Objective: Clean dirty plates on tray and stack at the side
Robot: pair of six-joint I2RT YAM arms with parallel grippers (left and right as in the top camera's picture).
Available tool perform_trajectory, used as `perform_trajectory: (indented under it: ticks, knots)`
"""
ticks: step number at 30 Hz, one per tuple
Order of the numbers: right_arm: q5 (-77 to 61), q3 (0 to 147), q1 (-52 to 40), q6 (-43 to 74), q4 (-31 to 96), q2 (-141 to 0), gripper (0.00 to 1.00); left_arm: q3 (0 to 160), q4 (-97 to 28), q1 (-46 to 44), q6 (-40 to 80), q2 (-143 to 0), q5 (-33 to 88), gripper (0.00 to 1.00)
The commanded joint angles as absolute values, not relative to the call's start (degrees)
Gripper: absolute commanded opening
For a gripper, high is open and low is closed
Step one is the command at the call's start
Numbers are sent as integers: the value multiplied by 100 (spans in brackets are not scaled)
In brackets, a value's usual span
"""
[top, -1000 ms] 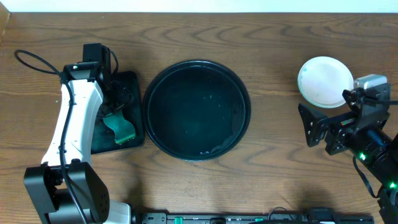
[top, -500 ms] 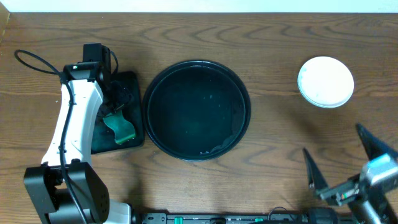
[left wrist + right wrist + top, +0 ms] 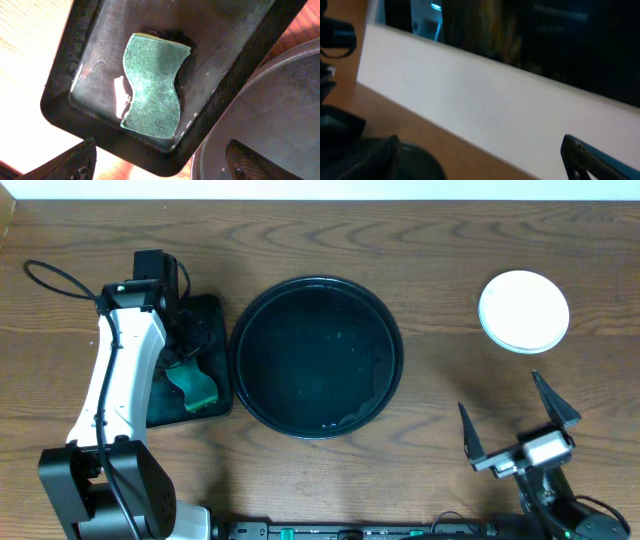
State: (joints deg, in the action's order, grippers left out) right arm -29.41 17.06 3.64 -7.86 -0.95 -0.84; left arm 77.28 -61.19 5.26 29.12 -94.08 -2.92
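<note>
The large round black tray (image 3: 250,395) sits mid-table with no plates on it; its rim also shows in the left wrist view (image 3: 295,65). The plates (image 3: 524,311) stand at the far right as one round pile with a white plate on top; I cannot tell how many lie under it. My right gripper (image 3: 518,430) is open and empty near the front edge, well in front of the plates. In the right wrist view, the right gripper (image 3: 480,165) faces the white wall. My left gripper (image 3: 160,167) is open and empty, hovering above a green sponge (image 3: 152,85).
The sponge lies in a small rectangular black tray (image 3: 75,65), left of the round tray; the sponge also shows overhead (image 3: 195,385). The left arm (image 3: 125,370) covers part of that small tray (image 3: 215,310). A black cable (image 3: 50,280) loops at far left.
My right arm has drawn back from beside the plates toward the front edge of the table, gripper open. The left arm, sponge and plates have not moved.
</note>
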Motion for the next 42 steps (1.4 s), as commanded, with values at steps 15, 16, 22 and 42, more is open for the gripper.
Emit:
perform_trajectory:
  ticks: [15, 16, 22, 42]
  knots:
    - [-1592, 30, 454, 270, -1964, -32, 99, 7693, -6143, 545, 2897, -9437, -298, 82]
    - [-1542, 30, 454, 266, -1883, -32, 99, 7693, -6143, 545, 2897, -9437, -298, 83]
    - [-1468, 30, 454, -93, -967, -32, 99, 7693, -6143, 545, 2897, -9437, -298, 83]
    - [-1356, 30, 451, -5, 316, -32, 99, 7693, -6143, 545, 2897, -9437, -298, 82]
